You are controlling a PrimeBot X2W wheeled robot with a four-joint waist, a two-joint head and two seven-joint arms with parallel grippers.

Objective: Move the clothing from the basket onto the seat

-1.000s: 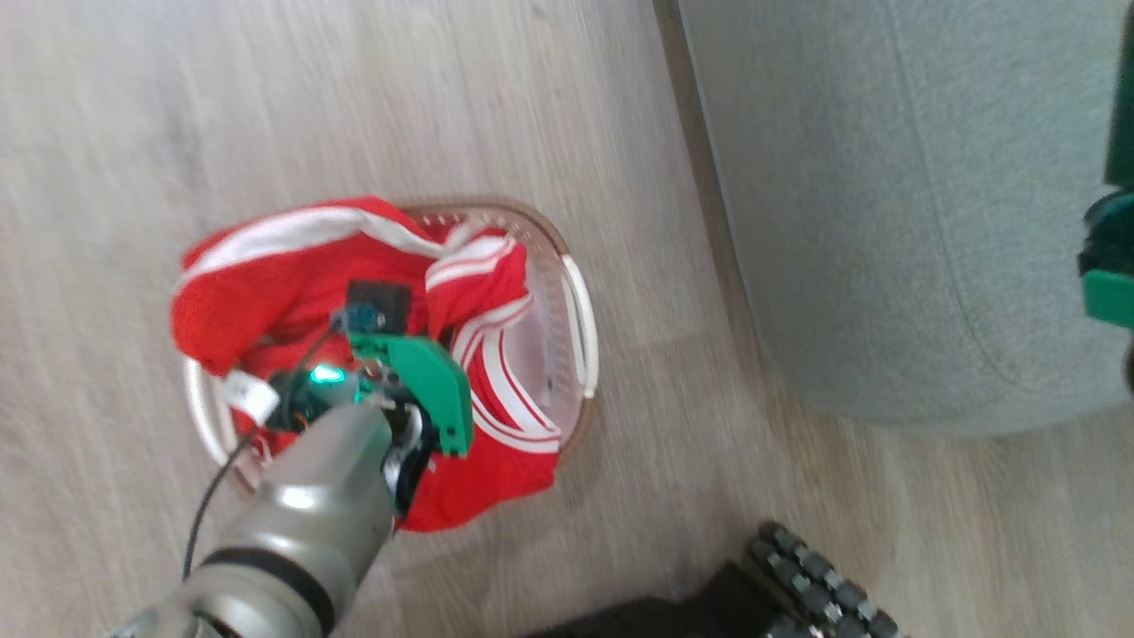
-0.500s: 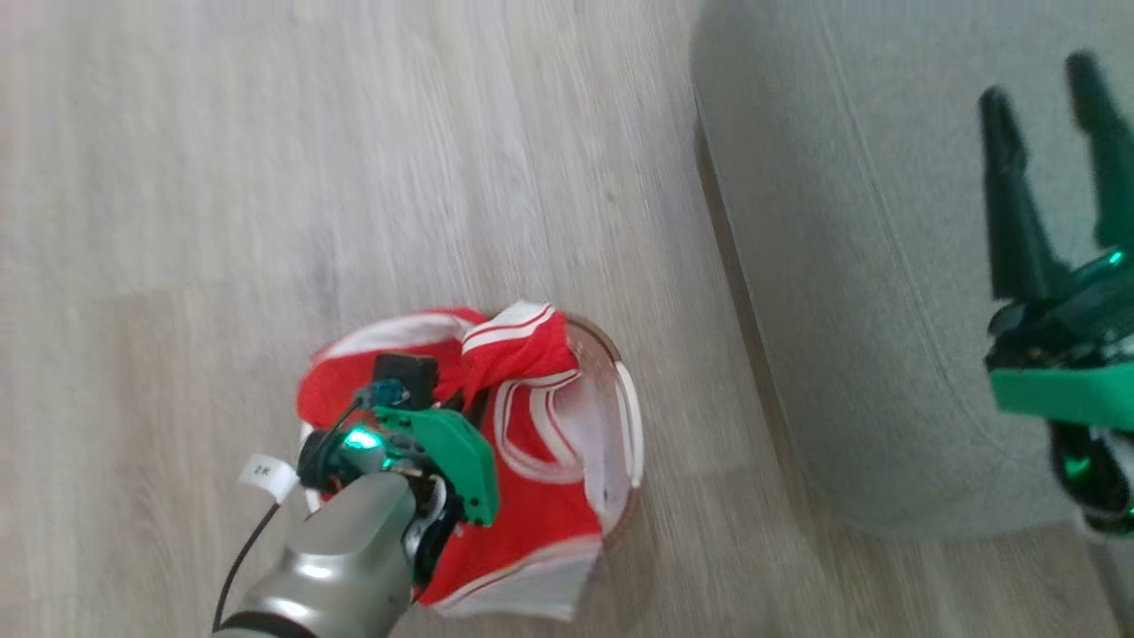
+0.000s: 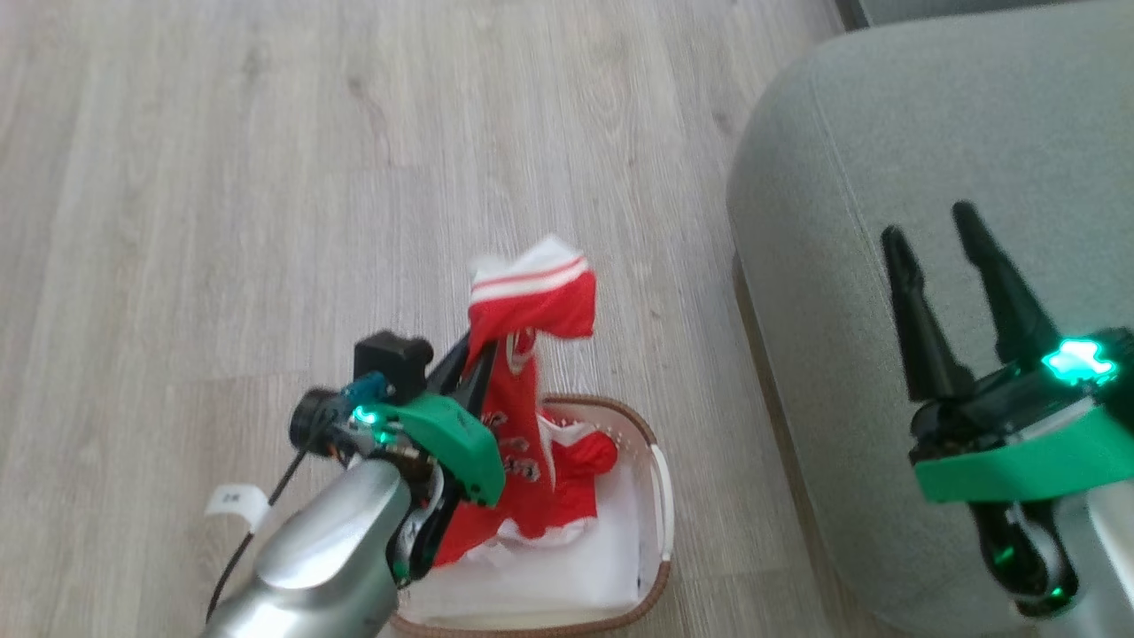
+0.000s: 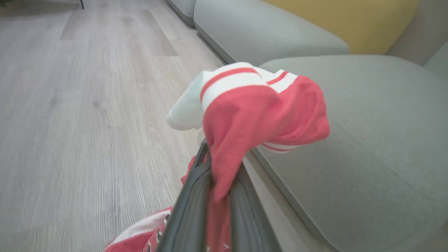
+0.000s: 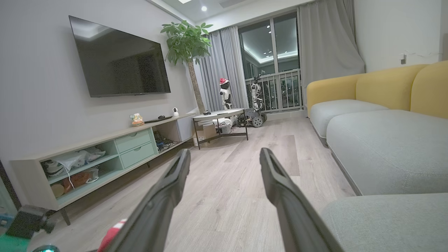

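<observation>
Up out of the basket (image 3: pixel 657 483) comes the clothing (image 3: pixel 532 306). A second ago it lay heaped across the rim; now one red piece hangs from the left gripper (image 3: pixel 483 350) above the basket, its white-striped end flopped over the fingertips. The head camera has shifted as well.

From the head, the hanging piece trails down into the basket, dark lettering showing on it. More red fabric lies on the white liner (image 3: pixel 549 567) inside. The seat (image 3: pixel 886 133) stands just right of the basket, apart from it. The right gripper (image 3: pixel 926 226) hovers over the seat, well right of the basket, its jaws spread wide and empty.

The left wrist view adds the grip itself: the left gripper (image 4: pixel 220 164) has its two fingers pressed together on the clothing (image 4: pixel 245 112), which bunches above the tips. The seat (image 4: pixel 367 140) lies beyond, with a yellow backrest (image 4: pixel 343 21) behind it.

The right wrist view gives the room. Past the parted right gripper (image 5: pixel 224 154) are a wall television (image 5: pixel 119 59), a low cabinet (image 5: pixel 105 150), a tall plant (image 5: pixel 189 38), a round table (image 5: pixel 218 113) and grey curtains (image 5: pixel 329 38).

Pale wood-grain floor (image 3: pixel 266 177) stretches left of and beyond the basket.
</observation>
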